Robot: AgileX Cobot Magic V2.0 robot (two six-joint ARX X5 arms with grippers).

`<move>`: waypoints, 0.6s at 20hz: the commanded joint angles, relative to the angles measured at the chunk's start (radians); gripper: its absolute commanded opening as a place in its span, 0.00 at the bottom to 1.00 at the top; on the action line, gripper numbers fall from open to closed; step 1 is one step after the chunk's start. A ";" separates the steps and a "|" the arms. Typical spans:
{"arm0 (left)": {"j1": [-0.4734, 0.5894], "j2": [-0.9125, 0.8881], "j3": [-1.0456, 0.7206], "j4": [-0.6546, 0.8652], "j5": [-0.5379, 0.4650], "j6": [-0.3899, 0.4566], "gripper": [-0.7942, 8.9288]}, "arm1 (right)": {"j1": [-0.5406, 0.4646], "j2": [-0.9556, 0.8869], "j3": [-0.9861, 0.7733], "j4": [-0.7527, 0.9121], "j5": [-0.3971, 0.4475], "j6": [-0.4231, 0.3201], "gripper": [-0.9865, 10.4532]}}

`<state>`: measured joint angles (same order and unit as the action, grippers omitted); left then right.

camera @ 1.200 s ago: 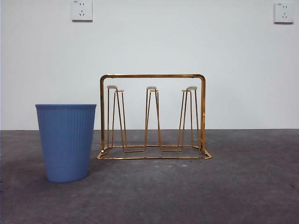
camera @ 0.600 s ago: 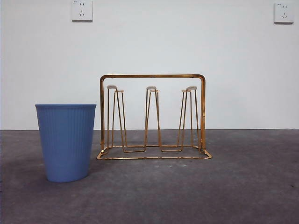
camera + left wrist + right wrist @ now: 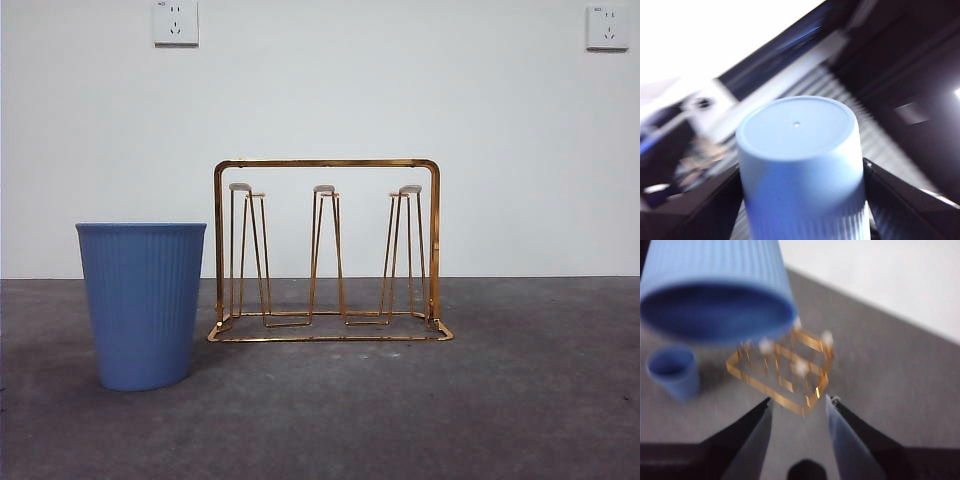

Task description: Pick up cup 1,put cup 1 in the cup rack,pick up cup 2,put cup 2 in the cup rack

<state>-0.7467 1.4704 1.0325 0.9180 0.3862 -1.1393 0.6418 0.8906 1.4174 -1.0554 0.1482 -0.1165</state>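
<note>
A blue ribbed cup [image 3: 142, 305] stands upright on the table, just left of the gold wire cup rack [image 3: 325, 250], whose white-tipped prongs are all bare. No arm shows in the front view. My left gripper [image 3: 800, 200] is shut on a second blue cup [image 3: 797, 145], its flat base towards the camera. The right wrist view shows this held cup [image 3: 715, 285] mouth-down, high above the rack [image 3: 785, 370], and the standing cup [image 3: 672, 372] beside the rack. My right gripper [image 3: 799, 407] is open and empty, well above the table.
The grey table [image 3: 500, 400] runs back to a white wall with two sockets, one at upper left [image 3: 175, 22] and one at upper right [image 3: 607, 27]. Bare table lies right of the rack and in front of it.
</note>
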 commanded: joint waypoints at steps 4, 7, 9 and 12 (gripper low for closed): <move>-0.027 -0.004 0.041 -0.371 -0.213 0.533 0.08 | 0.000 -0.118 -0.006 -0.200 0.042 0.091 0.25; -0.089 0.002 0.095 -0.537 -0.468 0.843 0.08 | 0.000 -0.174 -0.006 -0.234 0.043 0.100 0.25; -0.124 0.016 0.112 -0.529 -0.585 0.984 0.08 | 0.000 -0.196 -0.006 -0.234 0.043 0.100 0.25; -0.145 0.050 0.123 -0.519 -0.662 1.050 0.08 | 0.000 -0.208 -0.006 -0.235 0.043 0.099 0.25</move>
<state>-0.8909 1.4952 1.1576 0.3935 -0.2623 -0.1844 0.6418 0.6872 1.4174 -1.2938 0.1871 -0.0299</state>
